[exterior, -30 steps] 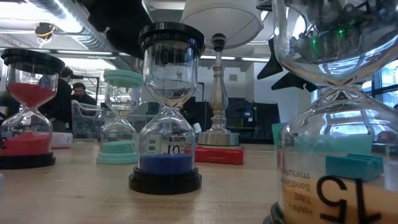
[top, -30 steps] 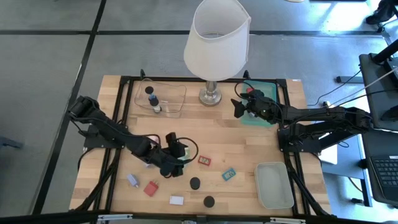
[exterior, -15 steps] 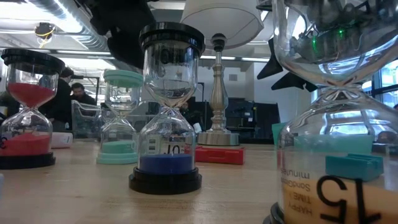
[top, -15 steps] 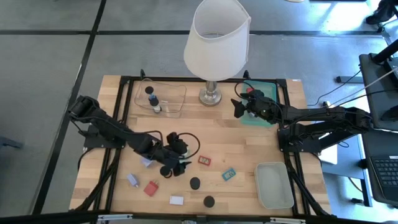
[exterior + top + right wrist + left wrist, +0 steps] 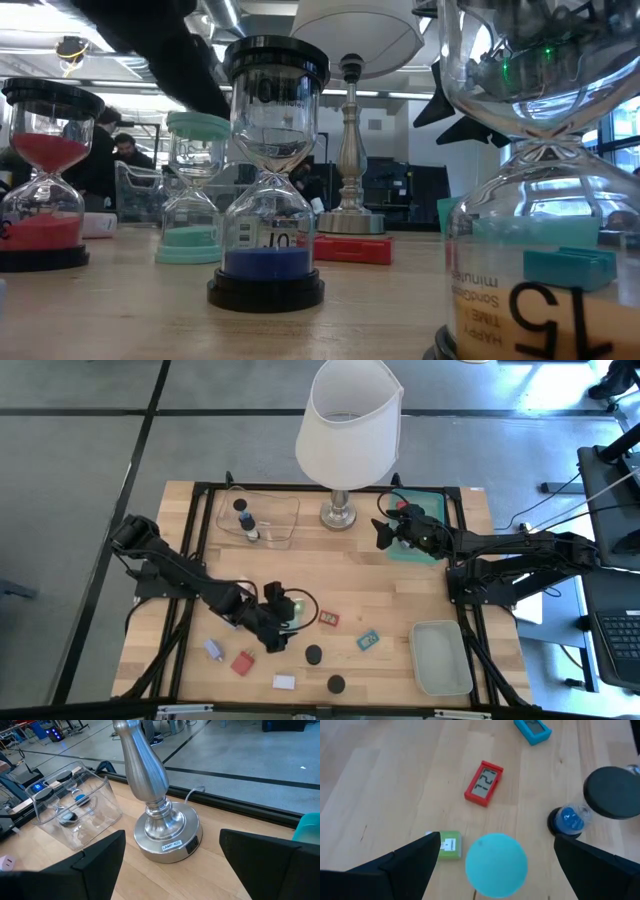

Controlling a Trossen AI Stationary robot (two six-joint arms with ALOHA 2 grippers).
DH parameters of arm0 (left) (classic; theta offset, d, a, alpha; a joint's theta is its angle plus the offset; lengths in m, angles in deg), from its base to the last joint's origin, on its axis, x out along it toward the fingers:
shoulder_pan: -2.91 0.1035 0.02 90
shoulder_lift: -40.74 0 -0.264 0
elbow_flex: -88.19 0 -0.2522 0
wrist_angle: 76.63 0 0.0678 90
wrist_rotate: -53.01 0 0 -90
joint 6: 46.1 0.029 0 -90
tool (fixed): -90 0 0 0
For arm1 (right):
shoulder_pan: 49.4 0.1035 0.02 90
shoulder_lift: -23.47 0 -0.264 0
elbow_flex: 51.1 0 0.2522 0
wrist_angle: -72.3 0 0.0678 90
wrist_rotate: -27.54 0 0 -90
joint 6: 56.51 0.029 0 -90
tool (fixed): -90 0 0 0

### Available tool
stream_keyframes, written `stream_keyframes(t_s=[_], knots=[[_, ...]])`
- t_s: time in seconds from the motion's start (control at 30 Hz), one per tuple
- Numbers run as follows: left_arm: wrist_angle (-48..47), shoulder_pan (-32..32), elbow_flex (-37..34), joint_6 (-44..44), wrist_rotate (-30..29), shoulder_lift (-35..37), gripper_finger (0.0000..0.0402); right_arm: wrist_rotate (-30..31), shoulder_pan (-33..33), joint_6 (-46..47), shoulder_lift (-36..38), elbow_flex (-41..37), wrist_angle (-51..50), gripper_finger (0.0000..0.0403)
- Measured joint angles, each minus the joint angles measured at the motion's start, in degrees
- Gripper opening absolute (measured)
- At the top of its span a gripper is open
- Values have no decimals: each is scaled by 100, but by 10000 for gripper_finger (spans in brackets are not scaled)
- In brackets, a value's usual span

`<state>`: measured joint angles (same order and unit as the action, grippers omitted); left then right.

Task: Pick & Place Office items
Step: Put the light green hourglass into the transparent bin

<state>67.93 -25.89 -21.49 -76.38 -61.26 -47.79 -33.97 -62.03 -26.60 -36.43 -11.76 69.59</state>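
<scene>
The teal-capped hourglass (image 5: 496, 865) stands upright on the wooden bench (image 5: 400, 610), long axis vertical, its round cap facing the left wrist camera. The left claw (image 5: 495, 857) hangs just above it, fingers spread wide apart and gripping nothing. Half a second ago that claw sat a touch nearer to the red timer; now it has slid away, and a green glow shows at its wrist. Beside the hourglass lie a small green-and-white block (image 5: 450, 845), a flat red timer (image 5: 484, 782) with a grey display, its long side angled across the plank grain, a teal one (image 5: 532, 730), and a black-capped hourglass (image 5: 611, 792) with blue sand. The right claw (image 5: 385, 532) waits, fingers apart and empty, near the brushed-metal lamp base (image 5: 165, 832) and the clear plastic tray (image 5: 75, 810)
</scene>
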Motion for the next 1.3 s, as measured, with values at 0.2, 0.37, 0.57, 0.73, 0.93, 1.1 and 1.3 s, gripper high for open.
stream_keyframes(t_s=[0.2, 0.37, 0.57, 0.73, 0.93, 1.1, 1.3], knots=[[3, 0, -2, 0, 82, -266, 389, 0, -1, 2, 0, 0, -1, 327], [5, 4, -2, -2, 94, -451, 389, 0, 0, 2, 0, 0, 0, 327], [-41, 83, -2, -558, 44, -453, 388, 0, 0, 2, 0, 0, 0, 327], [-304, 162, -2, -996, 276, -453, 361, 0, -2, 2, -1, 0, 0, 327], [-340, 240, -2, -1104, 297, -451, 283, 0, 0, 2, -1, 0, -2, 327], [-340, 268, -2, -1064, 297, -451, 207, 0, -1, 1, 0, 0, 0, 327], [-399, 275, 41, -1136, 223, -318, 190, 0, -2, 1, -1, 0, -1, 327]])
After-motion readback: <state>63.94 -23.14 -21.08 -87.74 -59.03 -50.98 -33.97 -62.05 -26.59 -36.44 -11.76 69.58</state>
